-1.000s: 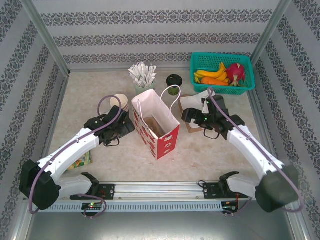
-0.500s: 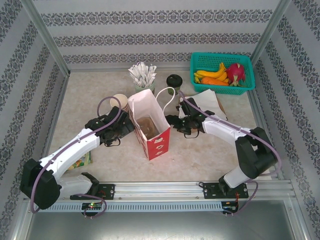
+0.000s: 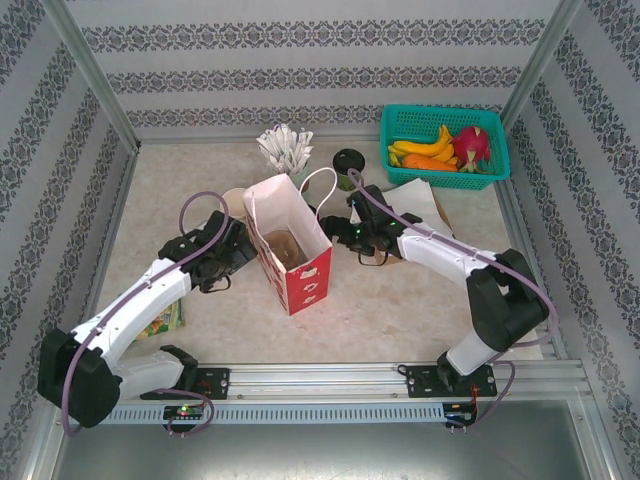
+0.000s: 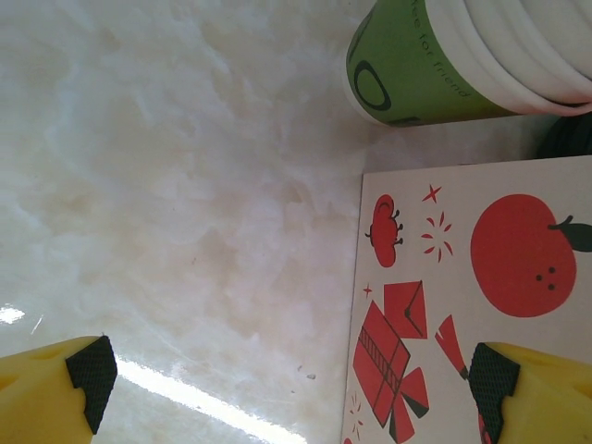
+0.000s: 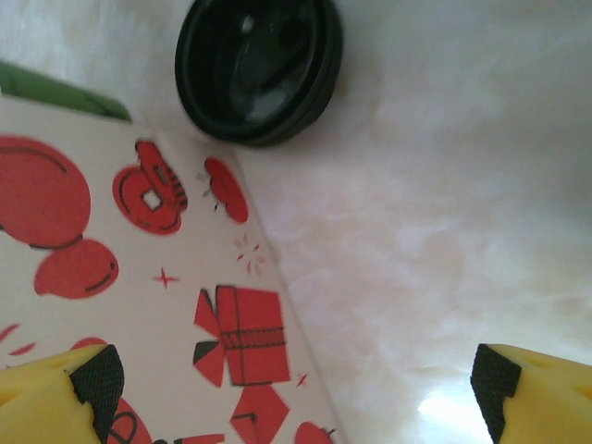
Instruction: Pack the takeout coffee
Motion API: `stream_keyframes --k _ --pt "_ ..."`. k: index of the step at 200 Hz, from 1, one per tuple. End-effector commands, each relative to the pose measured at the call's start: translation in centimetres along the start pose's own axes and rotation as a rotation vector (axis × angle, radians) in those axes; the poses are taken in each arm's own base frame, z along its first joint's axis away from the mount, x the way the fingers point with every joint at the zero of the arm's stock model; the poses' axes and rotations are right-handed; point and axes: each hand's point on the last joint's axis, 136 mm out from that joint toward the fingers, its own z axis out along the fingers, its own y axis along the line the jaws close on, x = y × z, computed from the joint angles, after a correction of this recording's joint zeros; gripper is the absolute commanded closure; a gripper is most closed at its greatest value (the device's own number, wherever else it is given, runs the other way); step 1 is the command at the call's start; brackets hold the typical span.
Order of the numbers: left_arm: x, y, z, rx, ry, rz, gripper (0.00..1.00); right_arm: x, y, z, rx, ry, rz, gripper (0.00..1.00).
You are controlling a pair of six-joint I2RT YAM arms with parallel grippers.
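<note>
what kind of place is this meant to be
Probably a mock cafe counter inside a robot test booth: a lidded takeout coffee, a printed paper bag and a cup of wrapped sticks sit on a marble-look table between wallpapered panels.

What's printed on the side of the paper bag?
The paper bag is white with red apples, gift boxes and sparkles; clearest in the left wrist view.

The paper bag [image 3: 288,245] is white, printed with red apples and gift boxes. At its 1 o'clock the takeout coffee [image 3: 348,160] is black on top. The basket [image 3: 392,125] at 2 o'clock is teal, with yellow bananas [image 3: 425,147] inside. The table [image 3: 400,310] is cream, marble-patterned.
</note>
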Motion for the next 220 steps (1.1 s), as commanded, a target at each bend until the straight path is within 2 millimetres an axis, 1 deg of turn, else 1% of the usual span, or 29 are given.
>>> stream_keyframes --k 1,20,42,48,55,75,89,99,123,164,171,191,213,220 --pt "-0.6 1.2 -0.7 -0.013 -0.030 0.004 0.01 -5.4 -0.8 -3.6 0.069 -0.188 -0.046 0.02" --pt "-0.9 1.1 -1.1 0.011 -0.052 0.001 0.01 -8.1 -2.4 -4.6 0.123 -0.236 -0.052 0.02" --pt "-1.3 1.3 -1.6 0.016 -0.077 0.007 0.01 -11.1 -3.5 -5.6 0.227 -0.291 -0.130 0.02" --pt "-1.5 1.3 -1.8 0.018 -0.086 0.009 0.01 -11.7 -3.5 -5.7 0.250 -0.291 -0.167 0.02" --pt "-1.7 1.5 -2.0 0.018 -0.098 0.009 0.01 -12.7 -2.9 -6.0 0.257 -0.293 -0.226 0.02" --pt "-2.3 1.8 -2.6 0.029 -0.145 -0.002 0.01 -15.0 -2.2 -5.8 0.297 -0.335 -0.339 0.02" --pt "-2.8 2.1 -3.1 0.034 -0.177 -0.018 0.01 -16.3 -1.5 -4.9 0.285 -0.340 -0.394 0.02" --pt "-3.0 2.3 -3.3 0.039 -0.192 -0.026 0.01 -17.2 -1.3 -4.5 0.299 -0.339 -0.411 0.02" --pt "-3.2 2.6 -3.6 0.037 -0.208 -0.037 0.00 -19.2 -1.9 -2.8 0.351 -0.336 -0.423 0.02" --pt "-3.2 2.8 -3.5 0.028 -0.206 -0.041 0.00 -21.1 -1.1 0.2 0.242 -0.290 -0.398 0.02" --pt "-3.2 2.8 -3.4 0.028 -0.203 -0.040 0.00 -21.7 -1.4 0.6 0.247 -0.295 -0.385 0.02" --pt "-3.1 2.8 -3.3 0.024 -0.199 -0.037 0.01 -23.0 -3.0 1.6 0.275 -0.296 -0.314 0.02" --pt "-3.1 3.0 -3.2 0.018 -0.198 -0.035 0.00 -23.6 -4.3 3.1 0.254 -0.255 -0.233 0.02" --pt "-3.1 3.0 -3.2 0.016 -0.198 -0.033 0.01 -23.6 -4.2 3.4 0.231 -0.237 -0.232 0.02"
